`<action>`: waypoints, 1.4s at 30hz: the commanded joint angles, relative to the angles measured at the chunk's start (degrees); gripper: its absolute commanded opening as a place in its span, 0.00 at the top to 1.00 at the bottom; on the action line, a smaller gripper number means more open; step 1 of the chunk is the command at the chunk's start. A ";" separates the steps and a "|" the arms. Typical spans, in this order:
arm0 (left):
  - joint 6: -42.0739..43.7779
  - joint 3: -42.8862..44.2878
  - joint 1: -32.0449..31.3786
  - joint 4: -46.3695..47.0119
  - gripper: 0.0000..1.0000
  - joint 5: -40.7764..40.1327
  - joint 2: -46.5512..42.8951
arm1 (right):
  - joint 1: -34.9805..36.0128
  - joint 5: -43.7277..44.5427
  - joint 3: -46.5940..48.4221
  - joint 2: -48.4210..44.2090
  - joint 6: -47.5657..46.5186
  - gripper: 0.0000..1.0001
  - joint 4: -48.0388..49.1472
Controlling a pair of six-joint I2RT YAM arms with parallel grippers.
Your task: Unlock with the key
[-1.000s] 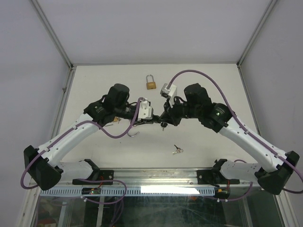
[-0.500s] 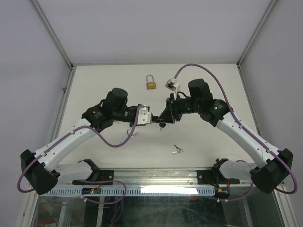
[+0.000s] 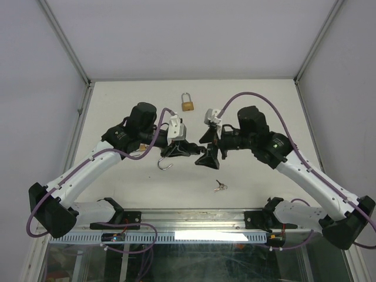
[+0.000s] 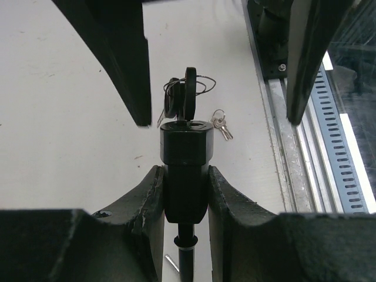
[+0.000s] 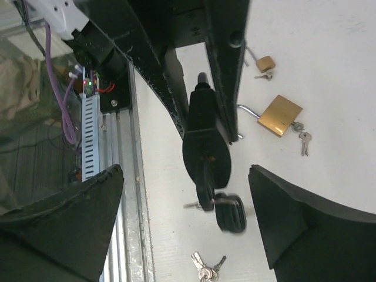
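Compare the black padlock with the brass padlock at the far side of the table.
The black padlock is clamped in the left gripper; the brass padlock lies free on the table. The black one has a key in its keyhole; none shows at the brass one. Both are padlocks.
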 commanded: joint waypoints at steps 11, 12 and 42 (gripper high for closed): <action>-2.99 3.71 0.10 4.05 1.00 5.84 -1.06 | 4.63 3.65 -1.10 4.99 -4.55 0.62 9.49; -2.91 3.74 0.07 4.04 1.00 6.03 -1.05 | 4.71 3.97 -1.31 4.98 -4.62 0.63 9.69; -0.09 -5.83 4.17 4.80 0.02 1.75 -4.85 | -1.56 -4.64 -2.94 -0.24 11.58 1.00 20.02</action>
